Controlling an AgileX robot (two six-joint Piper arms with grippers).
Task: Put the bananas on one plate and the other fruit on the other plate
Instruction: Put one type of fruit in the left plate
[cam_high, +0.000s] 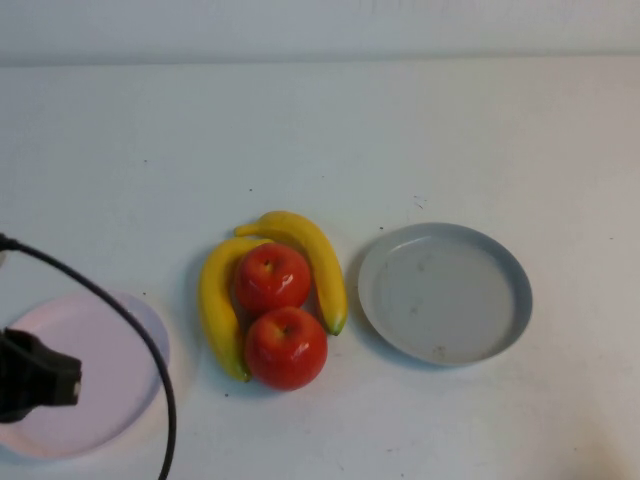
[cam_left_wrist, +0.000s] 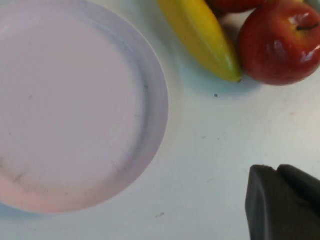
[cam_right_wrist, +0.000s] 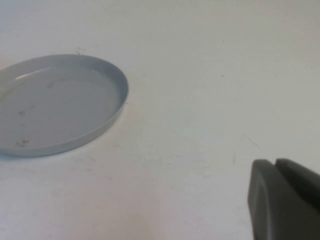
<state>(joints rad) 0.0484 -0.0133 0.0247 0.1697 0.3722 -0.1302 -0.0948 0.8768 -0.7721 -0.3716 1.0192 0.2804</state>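
Two shiny red apples (cam_high: 278, 312) w/ two yellow bananas (cam_high: 268, 282) lie at 3 o'clock from left gripper (cam_left_wrist: 282, 202), nearer arm, right of pink plate (cam_high: 140, 330). Right gripper (cam_right_wrist: 285, 200) parked by grey-blue plate (cam_high: 515, 300). Both grips: closed.

two bananas (cam_high: 265, 280), two apples (cam_high: 278, 315), two plates (cam_high: 445, 292)

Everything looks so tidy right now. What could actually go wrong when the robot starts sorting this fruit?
The two apples sit wedged between the two bananas, all touching. Pulling one piece out could nudge the others, and a round apple might roll off across the table.

The left gripper hangs by the pink plate, and its cable crosses above that plate, so it might snag or shift it.

The right gripper waits beside the grey plate; a careless approach could bump its rim.
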